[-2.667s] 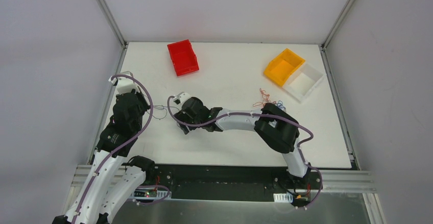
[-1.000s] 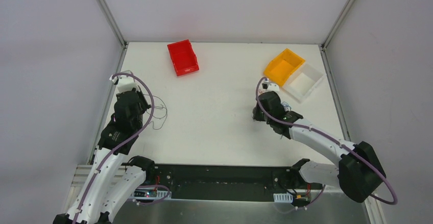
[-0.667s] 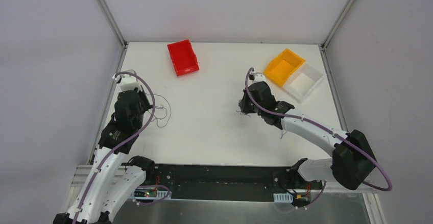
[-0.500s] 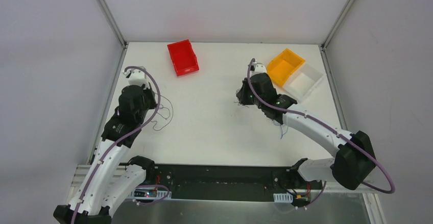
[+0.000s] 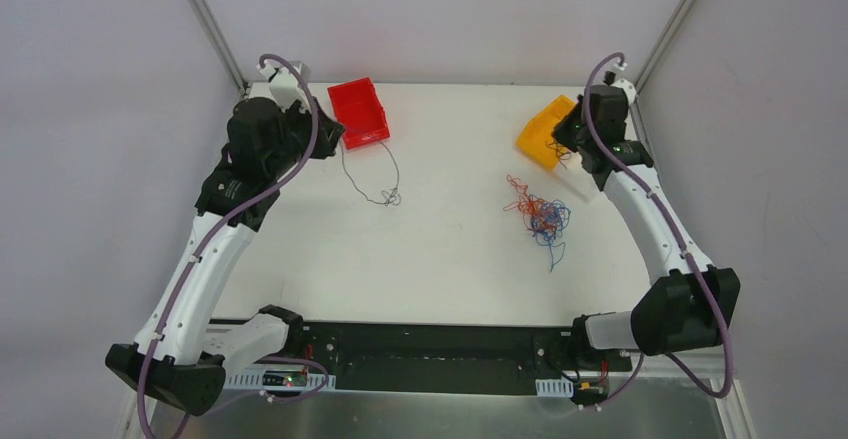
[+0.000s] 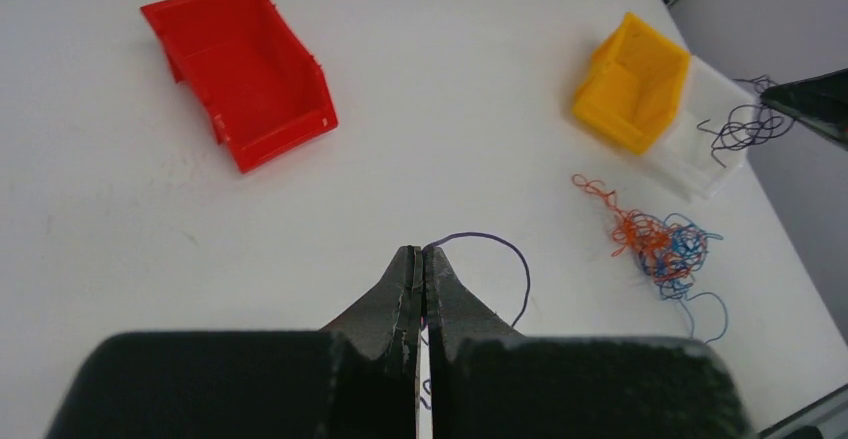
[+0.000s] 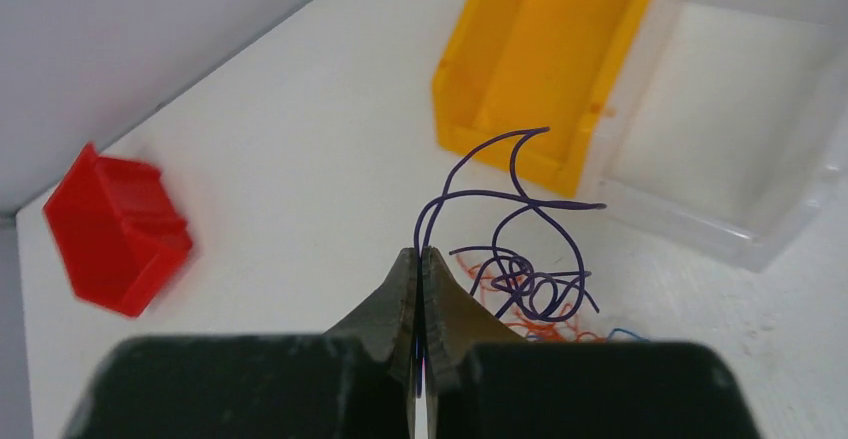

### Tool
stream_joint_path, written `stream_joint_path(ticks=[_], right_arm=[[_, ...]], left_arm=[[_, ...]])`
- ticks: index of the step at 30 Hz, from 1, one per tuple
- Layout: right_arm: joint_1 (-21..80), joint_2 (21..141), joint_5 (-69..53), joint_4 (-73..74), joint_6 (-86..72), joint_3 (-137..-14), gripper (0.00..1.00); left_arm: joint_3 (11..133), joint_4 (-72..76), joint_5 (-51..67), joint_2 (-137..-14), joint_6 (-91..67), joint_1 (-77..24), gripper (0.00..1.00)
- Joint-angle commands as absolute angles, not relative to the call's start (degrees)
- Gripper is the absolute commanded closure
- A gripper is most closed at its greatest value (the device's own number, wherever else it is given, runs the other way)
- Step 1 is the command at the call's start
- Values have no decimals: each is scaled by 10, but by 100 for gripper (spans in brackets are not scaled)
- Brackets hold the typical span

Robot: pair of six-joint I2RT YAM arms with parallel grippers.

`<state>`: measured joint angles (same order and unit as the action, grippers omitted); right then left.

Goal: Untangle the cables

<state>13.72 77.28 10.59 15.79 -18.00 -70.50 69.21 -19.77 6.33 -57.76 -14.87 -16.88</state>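
Pulled apart now, two dark strands (image 7: 530, 287) dangle; orange-blue tangle (image 5: 538, 214) lies loose.

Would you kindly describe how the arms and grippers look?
Both arms have white link shells and black joint housings: left arm, right arm. A thick purple cable runs along each. The left gripper and right gripper have dark fingers tapering to slim points.

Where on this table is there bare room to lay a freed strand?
Bare: the back strip between the red bin and orange bin, and the near-left table, nearer than the dangling dark strand. Crowded: the right side, around the red-blue tangle and bins.
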Motion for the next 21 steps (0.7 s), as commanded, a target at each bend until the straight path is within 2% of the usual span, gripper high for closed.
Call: stream_joint_path(ticks=[1,9,21], right_arm=[[52,792,104,183,-226,-718,100],[-29,876,89,171,-228,-759,100],[-80,1090,90,181,-239,-869,100]], left_arm=[[764,-178,113,-612,-170,-194,100],[818,-178,136,-650,-162,-225,100],[742,-178,83,-572,-114,-225,100]])
